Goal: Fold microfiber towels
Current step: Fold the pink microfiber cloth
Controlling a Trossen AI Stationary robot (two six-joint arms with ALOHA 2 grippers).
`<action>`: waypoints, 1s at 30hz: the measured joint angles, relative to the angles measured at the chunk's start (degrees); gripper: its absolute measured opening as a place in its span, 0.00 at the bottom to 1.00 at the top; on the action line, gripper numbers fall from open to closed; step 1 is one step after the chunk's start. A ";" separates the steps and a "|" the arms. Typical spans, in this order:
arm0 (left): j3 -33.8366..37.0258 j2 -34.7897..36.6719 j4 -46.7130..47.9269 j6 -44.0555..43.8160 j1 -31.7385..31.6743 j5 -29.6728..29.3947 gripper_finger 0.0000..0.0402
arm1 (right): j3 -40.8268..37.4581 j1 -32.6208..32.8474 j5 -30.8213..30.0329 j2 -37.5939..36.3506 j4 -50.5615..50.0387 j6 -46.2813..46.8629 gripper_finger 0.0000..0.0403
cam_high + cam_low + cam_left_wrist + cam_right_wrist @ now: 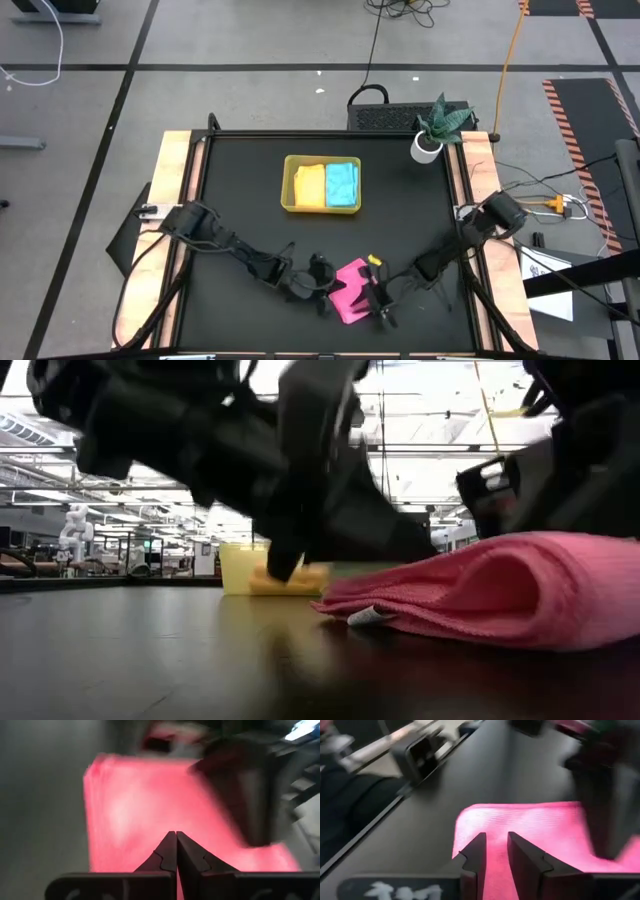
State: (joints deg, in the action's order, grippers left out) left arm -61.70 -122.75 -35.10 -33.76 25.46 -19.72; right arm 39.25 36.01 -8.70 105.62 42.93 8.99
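While the pink towel (351, 289) lies folded on the table (240, 200) near its front edge, the left gripper (322, 279) sits shut and empty at its left edge, and the right gripper (380, 297), fingers slightly parted, stands over its right side. Yellow towel (311, 186) and blue towel (342, 184) lie in the tray (289, 182). The cloth looks light, limp and grippy; pinch a corner or hem.

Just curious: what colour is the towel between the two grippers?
Pink towel, clearest in the low view.
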 joint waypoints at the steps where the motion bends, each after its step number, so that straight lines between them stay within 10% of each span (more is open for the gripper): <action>1: -0.01 -0.48 1.87 -1.52 -0.20 0.24 0.01 | 0.80 0.00 1.73 1.40 0.00 -0.44 0.18; 19: 0.10 0.94 3.77 -1.94 0.60 -1.29 0.02 | 2.68 0.26 4.73 -0.50 0.34 -2.65 0.15; 30: 0.07 0.15 7.36 -3.03 0.37 -2.58 0.05 | 6.78 0.02 1.59 11.01 4.50 3.63 0.15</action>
State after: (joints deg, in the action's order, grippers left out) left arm -61.63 -122.60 -27.74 -36.79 25.82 -22.31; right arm 46.04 36.03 -7.11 116.63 47.44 12.62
